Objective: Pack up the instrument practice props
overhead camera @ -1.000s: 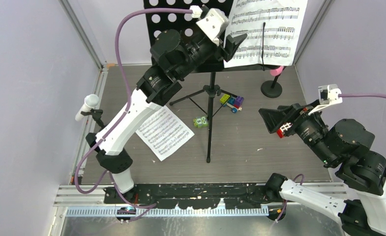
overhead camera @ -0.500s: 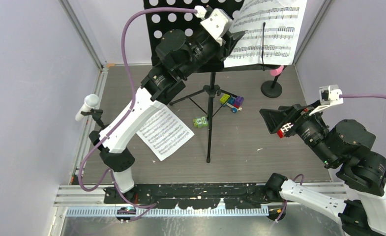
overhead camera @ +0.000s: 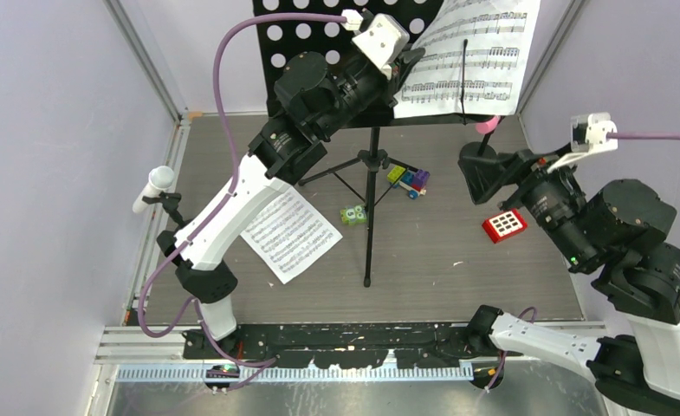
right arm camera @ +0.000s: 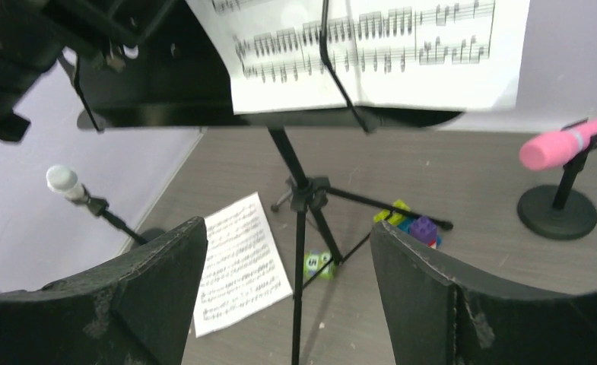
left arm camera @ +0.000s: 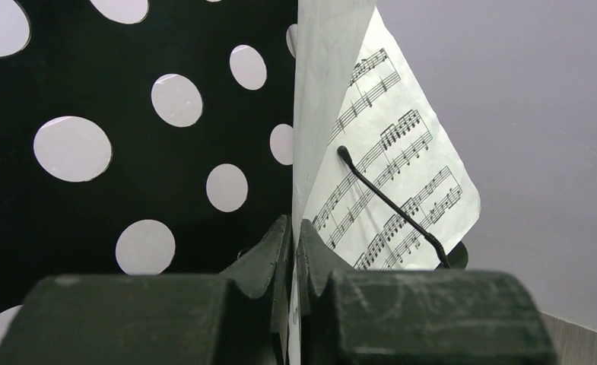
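Observation:
The black perforated music desk stands on its tripod legs at the back. A white sheet-music page leans on it under a thin wire arm. My left gripper is shut on that page's left edge; the left wrist view shows the gripper pinching the paper. A second page lies flat on the floor. The pink microphone sits on a round-based mount at back right, the white microphone at the left wall. My right gripper hangs open and empty.
A small red keypad lies on the floor below my right gripper. Colourful toy blocks and a green block sit by the tripod legs. Walls close in on the left, right and back.
My left gripper has shut on the page's left edge. My right gripper has lifted toward the back, uncovering the red keypad.

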